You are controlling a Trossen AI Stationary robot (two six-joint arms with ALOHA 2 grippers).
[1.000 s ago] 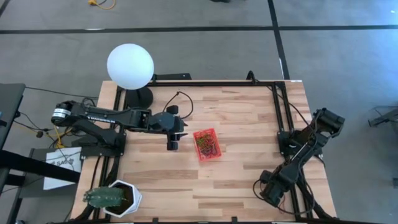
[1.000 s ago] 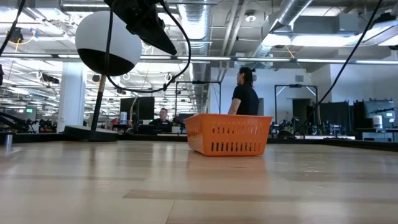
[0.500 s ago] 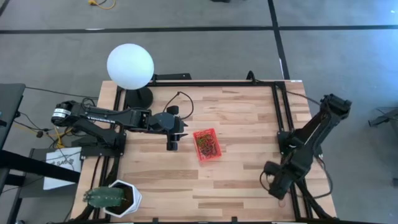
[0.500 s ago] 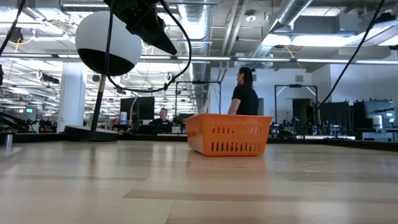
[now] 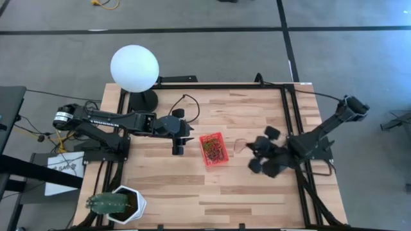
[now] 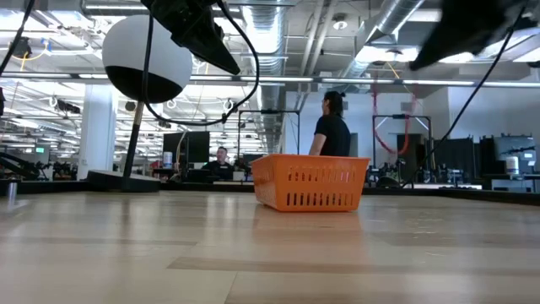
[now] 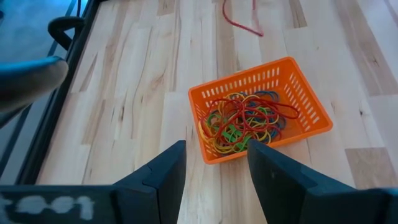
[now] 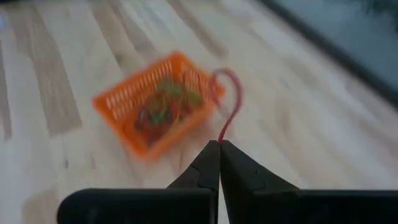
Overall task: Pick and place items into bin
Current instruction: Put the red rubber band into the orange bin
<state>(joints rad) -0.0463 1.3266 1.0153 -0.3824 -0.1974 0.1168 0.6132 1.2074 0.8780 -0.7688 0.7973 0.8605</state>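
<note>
The bin [image 5: 213,149], a small orange-red mesh basket, stands mid-table with several red, green and yellow rubber bands [image 7: 244,119] inside it. My left gripper [image 5: 178,149] hovers open just left of the bin; in its wrist view the fingers [image 7: 214,149] frame the bin [image 7: 261,109]. My right gripper [image 5: 252,153] is to the right of the bin, raised off the table and shut on a red rubber band [image 5: 239,142]. The low view shows that band [image 6: 405,135] in the air. My right gripper pinches one end of the red band [image 8: 222,134] between its two fingertips. The fingers slant downward, coming from the table's right side and pointing toward the bin [image 8: 152,102]. The rest of the loop [image 8: 231,93] arcs out beyond the tips, clear of the table.
A white globe lamp [image 5: 134,68] stands at the far left corner and a white plant pot [image 5: 119,205] at the near left. Black frame rails [image 5: 292,115] run along the table's right side. Bare wood lies between bin and right gripper. People show in the room beyond.
My right arm has swung from the table's near right corner up and toward the bin, turning as it went, and now carries the red band in the air to the right of the bin. The bin has not moved.
</note>
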